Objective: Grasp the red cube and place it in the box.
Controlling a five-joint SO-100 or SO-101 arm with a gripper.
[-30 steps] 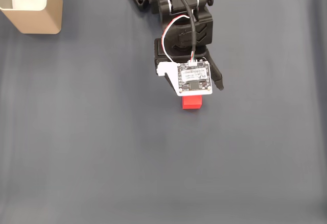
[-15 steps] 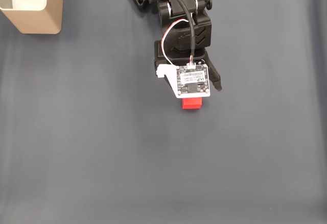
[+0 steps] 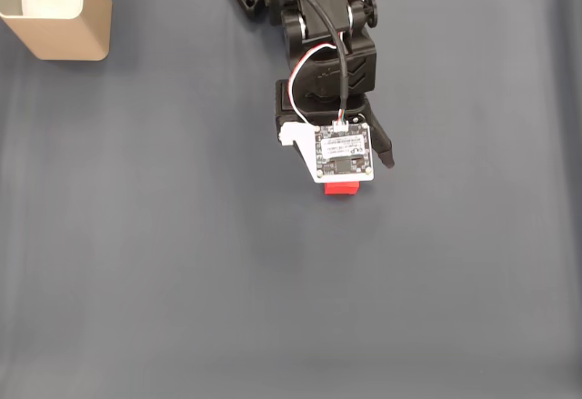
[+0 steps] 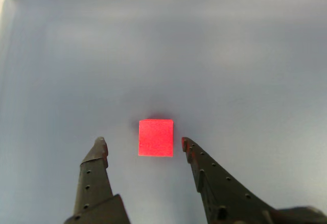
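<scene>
Here's the gripper (image 4: pixel 143 143) poised right over the red cube (image 4: pixel 156 138), jaws spread wide, one fingertip (image 4: pixel 100 145) off to the cube's left in the wrist view and the other just beside its right edge. Nothing is clamped yet; the cube sits flat on the dark grey mat (image 3: pixel 182 263), square to the camera.

From the fixed view the cube (image 3: pixel 341 188) is mostly hidden under the wrist camera board (image 3: pixel 343 153), only its lower edge peeking out, so how high the fingers stand above the mat is hard to call from either picture.

The box (image 3: pixel 56 10) waits in the far top-left corner of that view, well apart from the cube, with something white inside it.

Now the risks. The cube is not centred in the gap: it lies closer to the right finger. If the jaws close from here, that finger probably meets it first and shoves or twists it before the left one arrives. Close too high and the tips may pinch only the top edge, letting the cube squirt out. And with the box so far off, a weak pinch could drop the cube along the way.
</scene>
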